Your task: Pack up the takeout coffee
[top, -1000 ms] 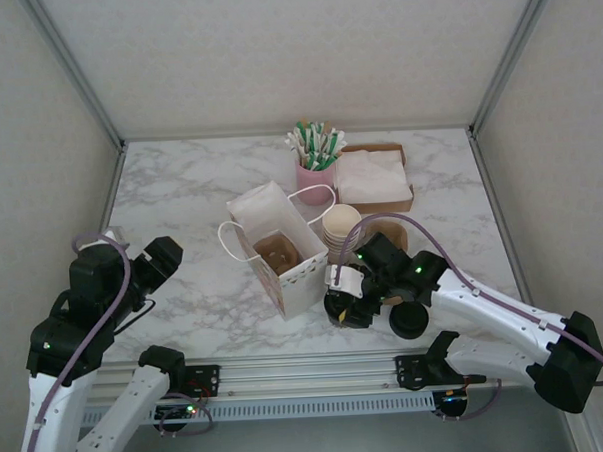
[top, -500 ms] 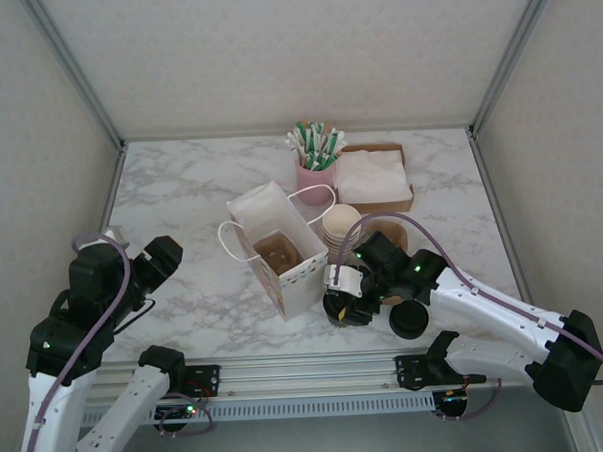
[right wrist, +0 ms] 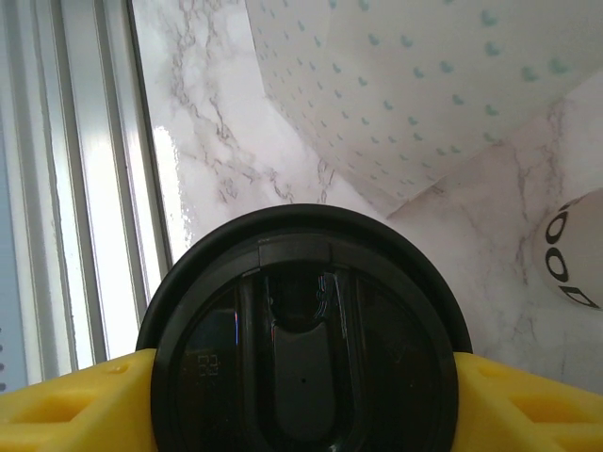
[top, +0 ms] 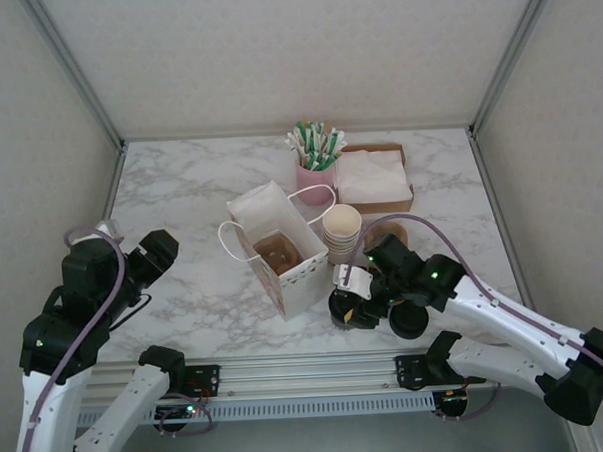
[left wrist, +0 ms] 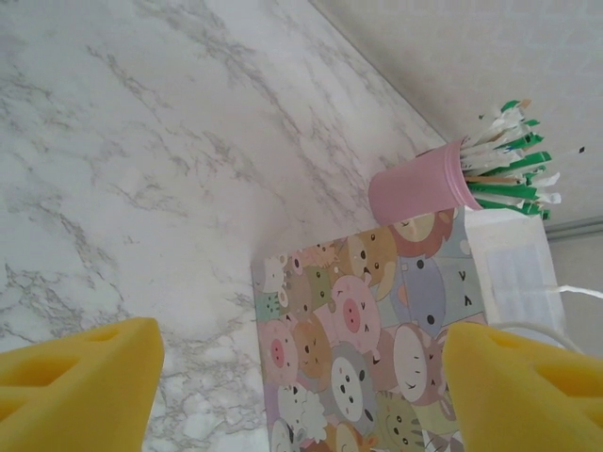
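At the table's near edge, the right gripper closes on the takeout coffee by its black lid. The cup is probably light, crushable and spillable. The left gripper gapes empty.

The paper bag and cup stack crowd the takeout coffee at left and behind. Left of the bag, the table lies free.

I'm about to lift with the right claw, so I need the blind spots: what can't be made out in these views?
1. Right wrist: the lid of the takeout coffee hides its cup, so whether the right claw grips it is unclear.
2. Top view: the walls of the bag hide part of its inside.
3. Left wrist: the bottom edge cuts the bag off.
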